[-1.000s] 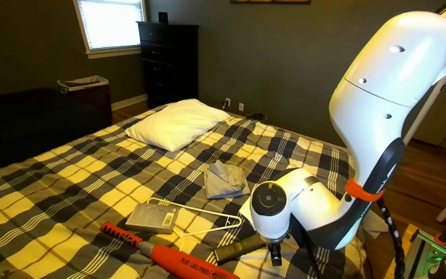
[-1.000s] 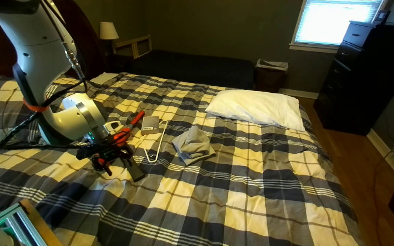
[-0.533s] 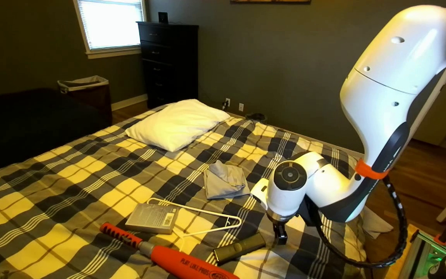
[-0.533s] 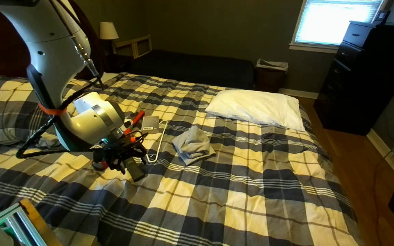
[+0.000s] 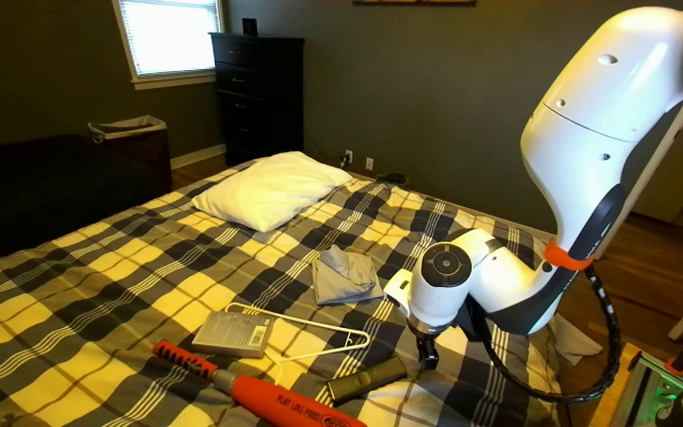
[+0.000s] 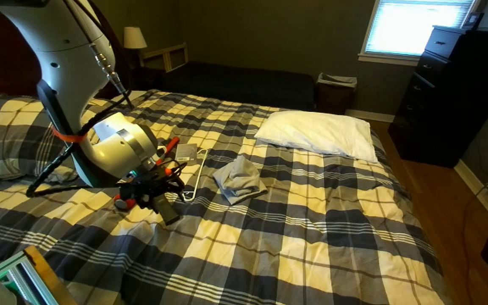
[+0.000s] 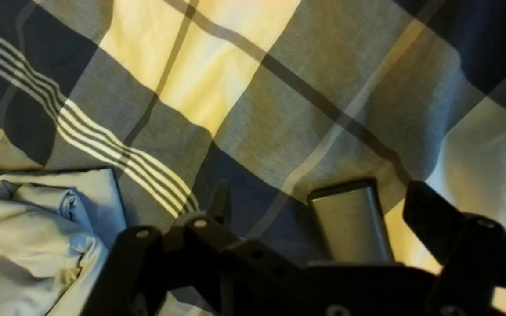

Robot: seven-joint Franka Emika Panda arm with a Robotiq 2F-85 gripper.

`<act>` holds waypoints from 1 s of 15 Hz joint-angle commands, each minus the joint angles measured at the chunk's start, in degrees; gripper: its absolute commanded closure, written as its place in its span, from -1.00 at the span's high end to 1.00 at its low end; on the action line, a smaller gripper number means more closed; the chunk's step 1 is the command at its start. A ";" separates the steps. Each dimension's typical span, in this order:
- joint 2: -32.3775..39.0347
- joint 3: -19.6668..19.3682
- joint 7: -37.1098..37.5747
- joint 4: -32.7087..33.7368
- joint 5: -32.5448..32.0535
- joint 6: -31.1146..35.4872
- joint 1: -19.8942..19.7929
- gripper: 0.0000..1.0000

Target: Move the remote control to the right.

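The remote control (image 5: 368, 379) is a dark grey-black bar lying on the plaid bed. It also shows in an exterior view (image 6: 167, 211), partly hidden by the gripper, and in the wrist view (image 7: 350, 224), its near part hidden behind the gripper body. My gripper (image 5: 428, 359) hangs above the bed by the remote's far end, apart from it. In the wrist view my gripper (image 7: 319, 197) is open, its fingers wide apart. The remote's end appears between them, closer to the right finger (image 7: 428, 215), with nothing held.
A red bat (image 5: 282, 397) lies beside the remote. A light grey slab (image 5: 232, 333) and a white hanger (image 5: 318, 323) lie beyond it. A folded grey cloth (image 5: 347, 279) also shows in the wrist view (image 7: 37, 237). A white pillow (image 5: 273, 190) lies farther off.
The arm has risen, and my gripper has moved forward over the bed, toward the remote's far end. Most of this happened in the first half second. The remote has not moved.
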 commanded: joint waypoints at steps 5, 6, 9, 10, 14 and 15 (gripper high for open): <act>4.67 -3.23 9.59 8.89 -15.45 5.06 0.03 1.00; 5.29 -3.28 10.42 9.68 -16.45 5.67 -0.06 1.00; 7.64 -2.59 11.44 11.48 -14.57 6.62 -0.30 1.00; 8.32 -2.38 12.45 11.94 -14.13 6.79 -0.12 1.00; 11.29 -2.37 15.75 14.42 -15.29 7.51 -0.11 1.00; 11.98 -2.16 15.84 15.01 -15.07 7.93 -0.14 1.00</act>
